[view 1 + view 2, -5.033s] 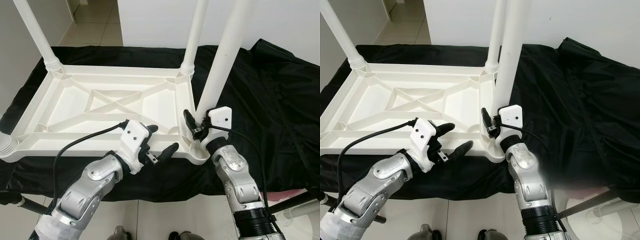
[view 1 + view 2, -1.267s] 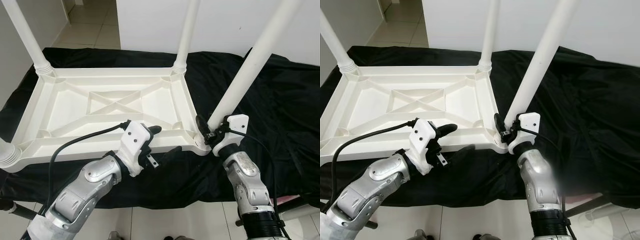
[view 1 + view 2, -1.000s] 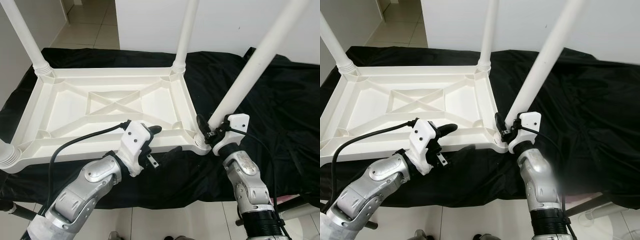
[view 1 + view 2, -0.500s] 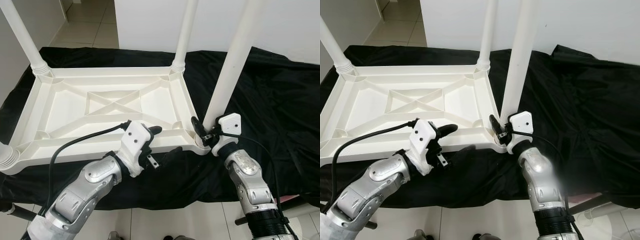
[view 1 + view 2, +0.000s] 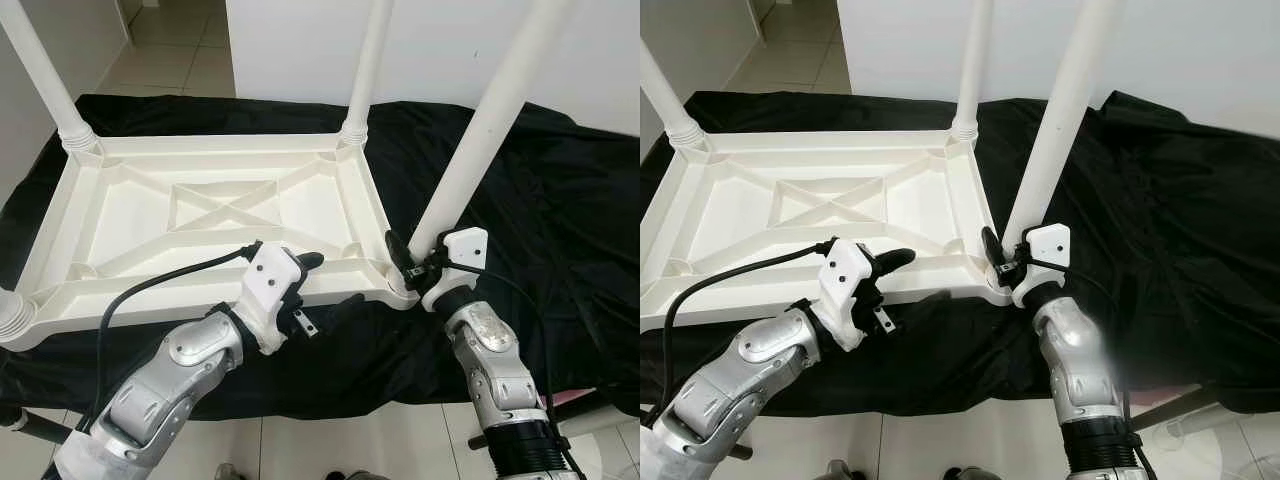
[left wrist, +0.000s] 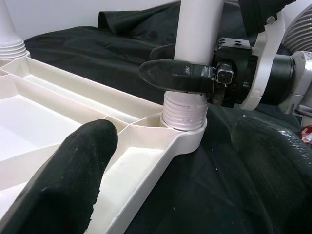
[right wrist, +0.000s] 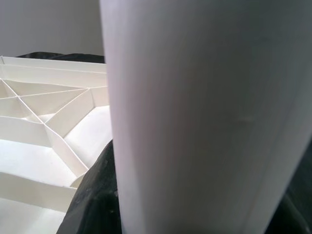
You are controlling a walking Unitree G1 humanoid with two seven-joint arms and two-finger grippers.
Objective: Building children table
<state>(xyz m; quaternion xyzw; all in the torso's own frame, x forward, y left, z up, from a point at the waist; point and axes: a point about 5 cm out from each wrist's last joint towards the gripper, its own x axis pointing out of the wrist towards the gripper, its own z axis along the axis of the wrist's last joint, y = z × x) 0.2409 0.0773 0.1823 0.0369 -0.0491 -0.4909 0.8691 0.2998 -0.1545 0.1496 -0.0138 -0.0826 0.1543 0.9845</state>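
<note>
Cloth (image 5: 560,200), black and rumpled, covers the surface before me. On it lies the white children's table (image 5: 215,205), upside down, ribbed underside up. A white leg (image 5: 470,150) leans outward from the near right corner socket; my right pincer (image 5: 415,262) grips it just above its base. My left wrist view shows the leg's ridged collar (image 6: 184,111) seated in that socket. My left pincer (image 5: 325,290) stands open at the near rim.

An upturned white table (image 5: 820,205) lies on a black cloth (image 5: 1160,200). The right gripper (image 5: 1006,252) clasps a tilted leg (image 5: 1060,120) at the near corner; the left gripper (image 5: 910,278), fingers apart, straddles the table's near rim.
</note>
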